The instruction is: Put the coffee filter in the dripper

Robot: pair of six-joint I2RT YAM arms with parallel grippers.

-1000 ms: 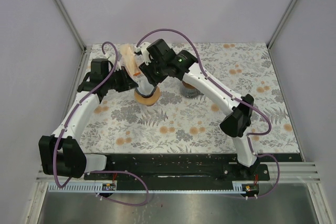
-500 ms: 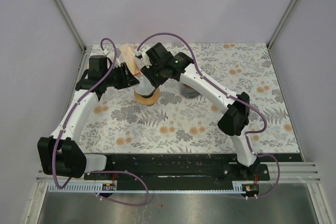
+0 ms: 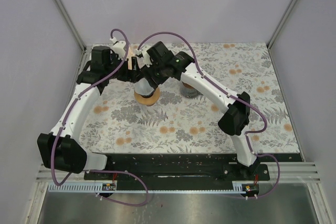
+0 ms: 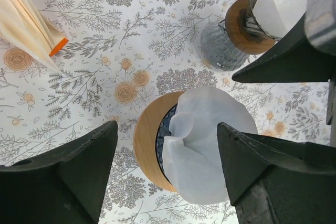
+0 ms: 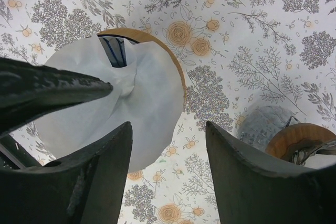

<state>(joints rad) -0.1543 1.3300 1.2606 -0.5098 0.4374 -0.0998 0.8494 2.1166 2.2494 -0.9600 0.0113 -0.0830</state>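
Filter (image 4: 207,150): white paper lying in the dripper, its wall rumpled into a fold on one side. It covers most of the mouth.
Dripper (image 4: 146,145): stands upright on the table a little left of the middle. It has a wooden ring, and its blue ribbed inside shows only at the edge where the paper is folded in (image 5: 116,51).
Left tool (image 4: 167,129): jaws wide apart and gripping nothing. It hangs over the dripper, with the filter seen between its two fingers.
Right tool (image 5: 168,127): jaws apart and holding nothing. It is above the dripper's rim and just beside the left tool. Whether a finger brushes the paper cannot be told.
Arms: in the top view both reach to the same spot and meet over the dripper, the left tool (image 3: 132,69) beside the right tool (image 3: 143,76).
Table (image 3: 236,77): flowered cloth in grey and orange.
Stack (image 4: 23,17): cream folded papers with an orange tab, lying on the table apart from the dripper.
Glass (image 4: 220,51): ribbed, near the dripper.
Wire holder (image 4: 247,22): wooden collar with white paper inside, right by the glass. Whether it rests on the glass cannot be told.
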